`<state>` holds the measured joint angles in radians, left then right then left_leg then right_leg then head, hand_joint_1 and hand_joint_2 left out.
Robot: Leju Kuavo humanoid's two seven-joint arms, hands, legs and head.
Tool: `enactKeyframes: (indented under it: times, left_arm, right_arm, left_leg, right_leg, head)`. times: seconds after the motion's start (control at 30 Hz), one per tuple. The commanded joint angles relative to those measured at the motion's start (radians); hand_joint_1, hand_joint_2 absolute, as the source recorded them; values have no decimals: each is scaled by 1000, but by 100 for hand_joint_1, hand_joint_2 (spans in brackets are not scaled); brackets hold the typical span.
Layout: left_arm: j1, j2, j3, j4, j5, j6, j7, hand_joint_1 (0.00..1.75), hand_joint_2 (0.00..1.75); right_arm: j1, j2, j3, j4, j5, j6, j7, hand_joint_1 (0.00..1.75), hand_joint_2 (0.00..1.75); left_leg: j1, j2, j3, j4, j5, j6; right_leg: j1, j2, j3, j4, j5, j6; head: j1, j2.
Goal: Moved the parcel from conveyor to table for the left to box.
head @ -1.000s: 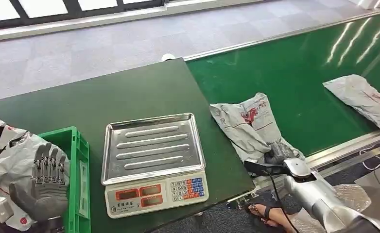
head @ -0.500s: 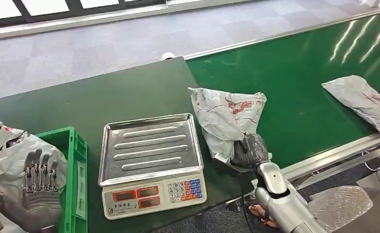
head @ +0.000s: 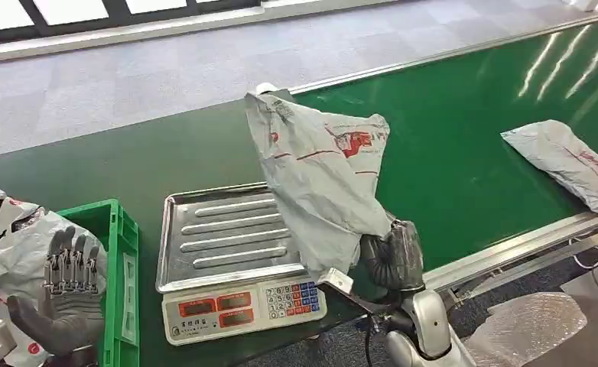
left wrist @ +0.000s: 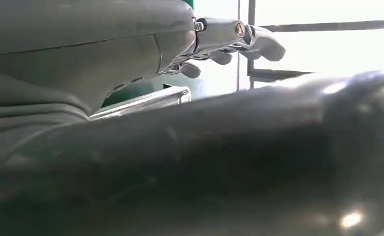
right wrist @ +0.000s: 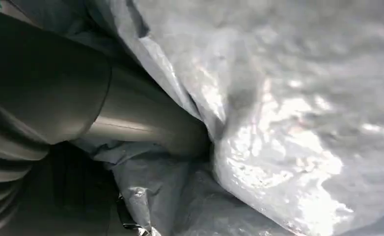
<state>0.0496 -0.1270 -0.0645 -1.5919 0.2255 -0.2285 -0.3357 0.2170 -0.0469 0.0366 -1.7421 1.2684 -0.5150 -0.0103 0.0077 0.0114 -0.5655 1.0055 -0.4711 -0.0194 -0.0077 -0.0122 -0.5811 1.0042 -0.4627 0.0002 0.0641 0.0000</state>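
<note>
Over the table's right edge, right hand (head: 393, 256) is clenched on the lower end of the grey parcel (head: 319, 183), lifted clear of the conveyor (head: 472, 130) and hanging partly over the scale (head: 238, 260) tray. Transfer step is mid-carry, I'd say. Next move calls for lowering it onto the scale or bare table (head: 128, 164), then letting go. Left hand (head: 66, 294) waits by the green crate (head: 120, 252) at the table's near-left corner, fingers spread, holding nothing. Second parcel (head: 567, 160) lies on the conveyor.

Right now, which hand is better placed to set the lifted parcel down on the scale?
Right. The right hand already grips the parcel, raised beside the scale; the left hand rests by the green crate.
</note>
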Motion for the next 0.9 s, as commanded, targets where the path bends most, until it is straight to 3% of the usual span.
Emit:
enactKeyframes:
  times: [0.03, 0.4, 0.5, 0.57, 0.7, 0.8, 0.9]
  left_arm:
    - [-25, -11, 15, 59, -9, -9, -2, 0, 0]
    - [-21, -20, 1, 56, -22, -40, 4, 0, 0]
    - [-27, -28, -18, 75, -32, -62, 11, 0, 0]
    - [-46, -29, -34, 101, -35, -69, 11, 0, 0]
    - [-83, -24, -56, 153, -30, -78, 8, 0, 0]
    - [-112, -21, -66, 174, -23, -85, 9, 0, 0]
    - [-120, -16, -72, 175, -22, -87, 11, 0, 0]
  right_arm:
    - [27, 59, -22, -72, 3, -27, -23, 175, 175]
    - [62, 60, 10, -175, 43, -53, -13, 175, 175]
    - [-14, 27, 30, -82, -1, -54, -52, 175, 175]
    - [-124, 11, 59, 48, -85, -66, -117, 175, 175]
    - [-321, 75, 126, 254, -173, -81, -206, 175, 175]
    - [-358, 112, 193, 296, -187, -65, -214, 175, 175]
    - [-355, 121, 241, 321, -251, -28, -239, 175, 175]
  left_leg:
    - [-1, -2, 1, -1, 1, 1]
    - [-1, -3, 1, -1, 1, 1]
    - [-1, -1, 1, -1, 1, 1]
    - [-1, 1, 2, -3, 2, 1]
    - [0, 6, 1, -4, 3, 1]
    - [-1, 8, -5, -4, 4, 1]
    - [0, 3, -5, -4, 5, 1]
  right_leg:
    - [-1, -1, 1, -1, 0, 0]
    - [-1, -1, 2, -1, 0, 0]
    - [0, 1, 2, -2, 1, 0]
    - [0, 4, 2, -4, 3, 1]
    - [0, 8, 1, -5, 6, 1]
    - [0, 11, 0, -4, 7, 0]
    - [1, 5, 0, -4, 6, 0]
  head:
    - [0, 0]
    - [0, 0]
    - [0, 0]
    - [0, 0]
    - [0, 0]
    - [0, 0]
    - [0, 0]
